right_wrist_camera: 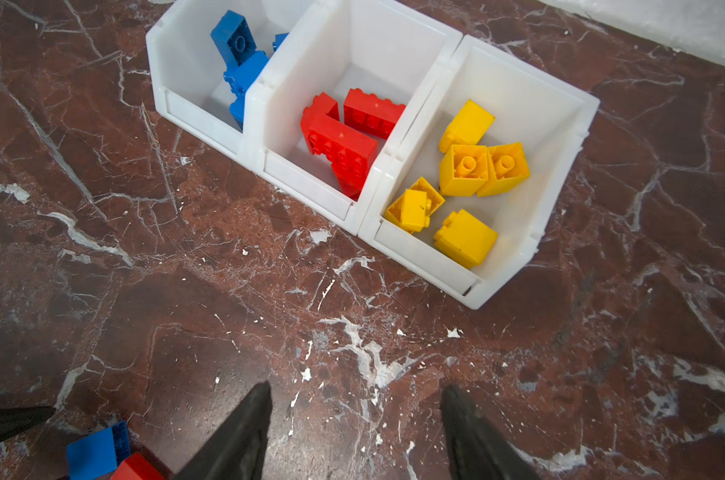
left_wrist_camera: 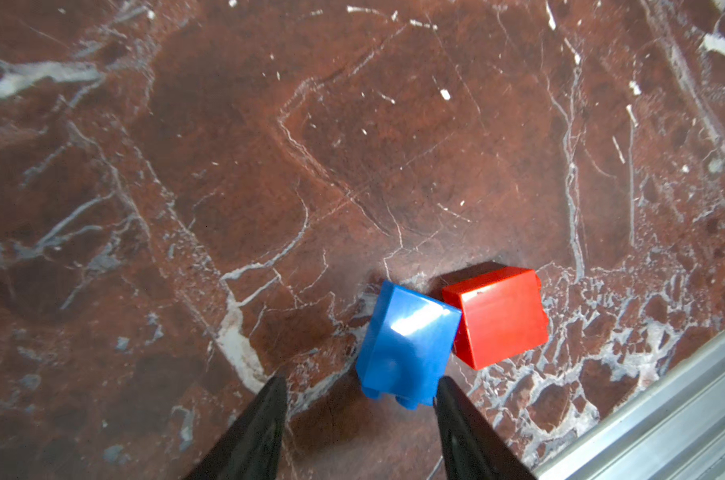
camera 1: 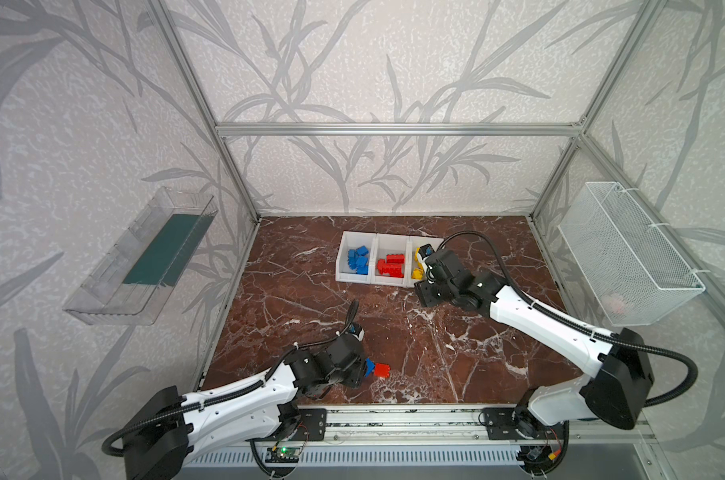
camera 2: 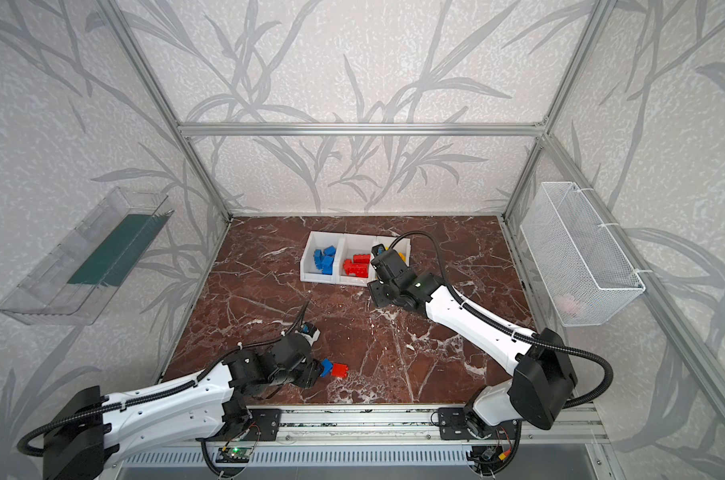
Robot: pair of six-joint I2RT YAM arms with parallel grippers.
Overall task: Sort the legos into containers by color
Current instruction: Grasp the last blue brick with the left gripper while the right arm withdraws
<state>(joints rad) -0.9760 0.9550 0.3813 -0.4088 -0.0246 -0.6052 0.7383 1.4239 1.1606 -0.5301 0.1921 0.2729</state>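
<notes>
A blue lego point(left_wrist_camera: 406, 345) lies on the marble table near its front edge, with a red lego point(left_wrist_camera: 497, 316) touching its right side; both show in both top views point(camera 1: 369, 367) point(camera 2: 326, 367). My left gripper point(left_wrist_camera: 361, 380) stands open just short of the blue lego. The containers point(right_wrist_camera: 377, 45) stand in a row at the back, holding blue legos point(right_wrist_camera: 240, 54), red legos point(right_wrist_camera: 340, 141) and yellow legos point(right_wrist_camera: 464, 166), one color each. Hovering in front of them, my right gripper point(right_wrist_camera: 356, 388) is open and empty.
An aluminium rail point(left_wrist_camera: 664, 407) runs along the table's front edge just beside the two loose legos. A clear wall tray point(camera 1: 140, 257) hangs on the left wall and a white wire-mesh basket point(camera 1: 626, 249) on the right wall.
</notes>
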